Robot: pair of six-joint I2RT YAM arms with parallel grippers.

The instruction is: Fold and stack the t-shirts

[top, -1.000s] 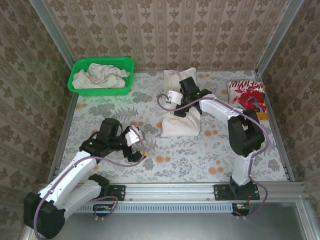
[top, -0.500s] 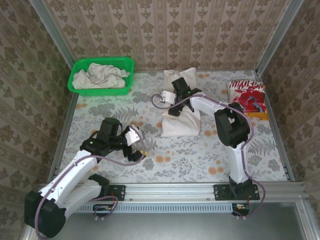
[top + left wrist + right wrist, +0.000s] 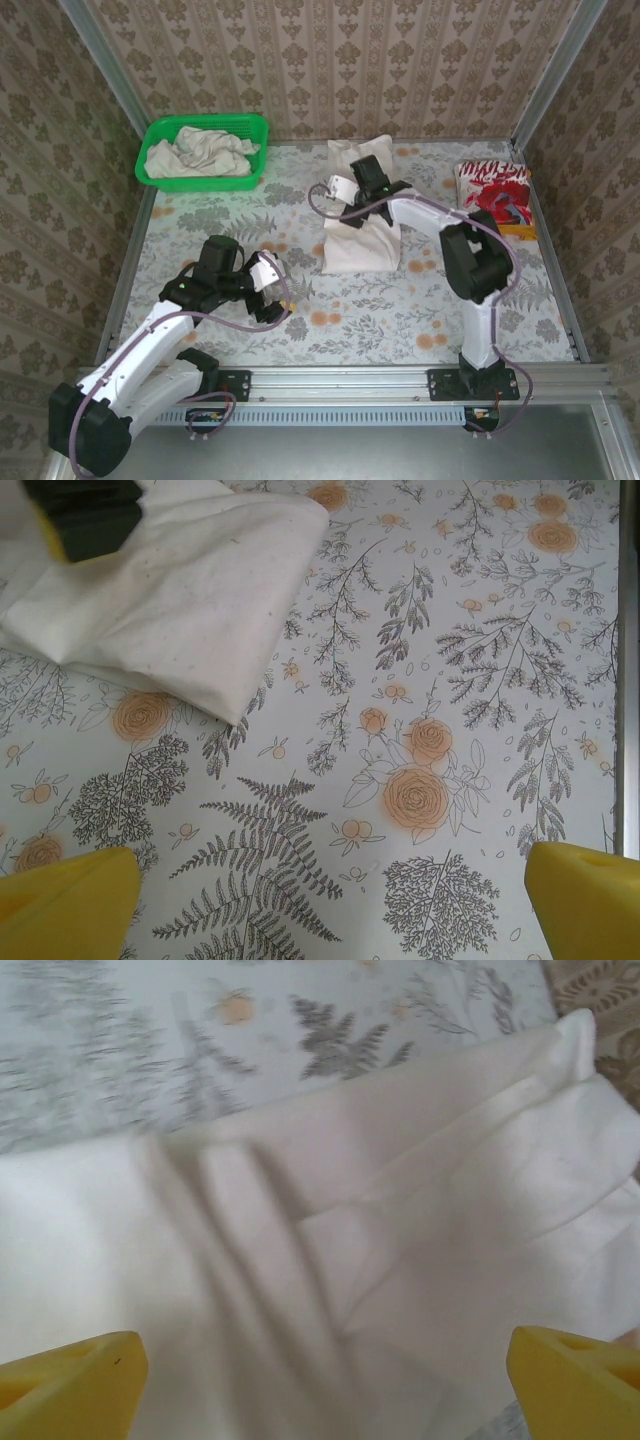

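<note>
1. Flowery wallpaper [image 3: 330, 60] stands on three sides of my tabletop [image 3: 200, 220], which is covered with ferns and orange flowers.
2. At the far left corner sits a green basket [image 3: 205, 122]. A crumpled off-white shirt [image 3: 200, 155] lies inside it.
3. A folded off-white shirt [image 3: 362, 248] lies by the middle of the far edge, a little to the right. It is long and runs from the far edge toward me.
4. A folded red-and-white shirt [image 3: 492, 185] lies at the far right corner, well apart from the off-white one.
5. My right gripper [image 3: 372, 183] hangs over the far half of the folded off-white shirt. Its arm bends in from the right side.
6. From the right wrist I see its two yellow fingertips [image 3: 70, 1370] spread wide, with soft folds of that shirt between them. It is let go and grips nothing. I cannot tell if the tips touch the cloth.
7. My left gripper [image 3: 280, 295] is over the bare tabletop, left of the middle and closer to the near edge.
8. From the left wrist I see its yellow tips far apart too, with the flower pattern between them. It is let go and holds nothing. A corner of the folded off-white shirt shows at the top left of that view, apart from the tips.
</note>
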